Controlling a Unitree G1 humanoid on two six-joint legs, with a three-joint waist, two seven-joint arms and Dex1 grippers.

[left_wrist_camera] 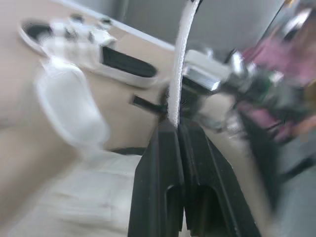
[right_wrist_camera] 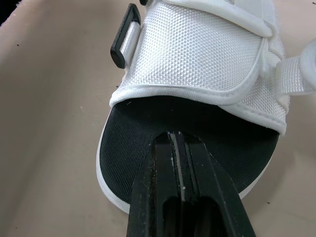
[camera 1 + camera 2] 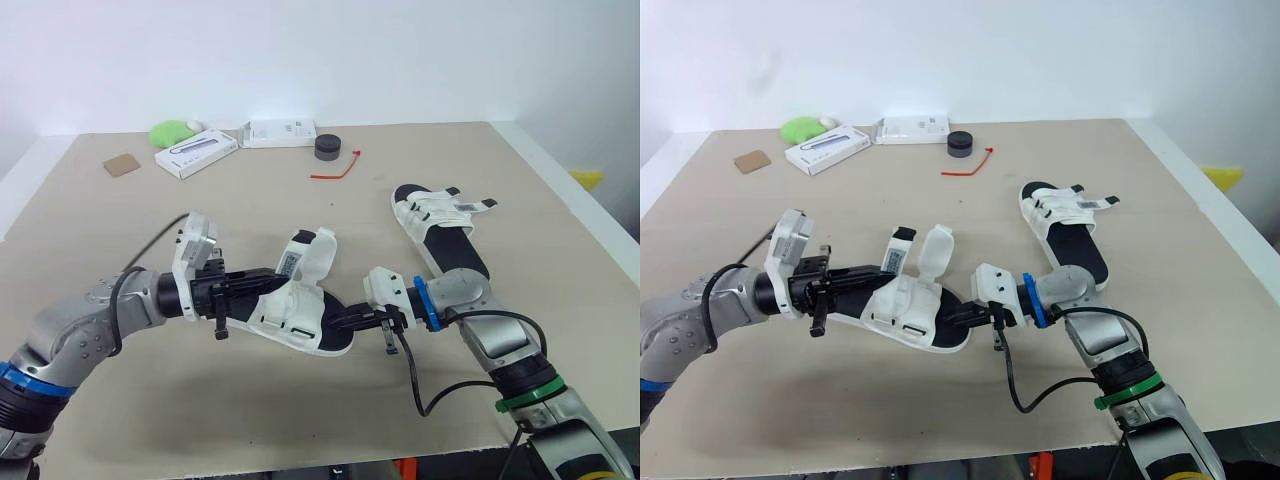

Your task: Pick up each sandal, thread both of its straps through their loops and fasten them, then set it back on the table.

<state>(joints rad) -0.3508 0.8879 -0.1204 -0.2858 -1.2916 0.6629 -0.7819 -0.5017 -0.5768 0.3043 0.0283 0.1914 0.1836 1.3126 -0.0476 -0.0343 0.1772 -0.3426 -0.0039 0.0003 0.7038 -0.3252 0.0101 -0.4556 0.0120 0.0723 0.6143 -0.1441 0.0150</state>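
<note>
White-mesh, black-footbed sandal [image 3: 295, 315] gripped just above beige counter [image 3: 250, 200], right gripper [image 3: 347, 322] clenched on toe edge, left gripper [image 3: 268, 283] pinching one white strap [image 1: 178, 64]; both straps unfastened, matching second sandal [image 3: 435, 225] on counter apparently pending too.

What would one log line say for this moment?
left gripper: shut on strap | right gripper: shut on sandal end | other sandal: on table
</note>
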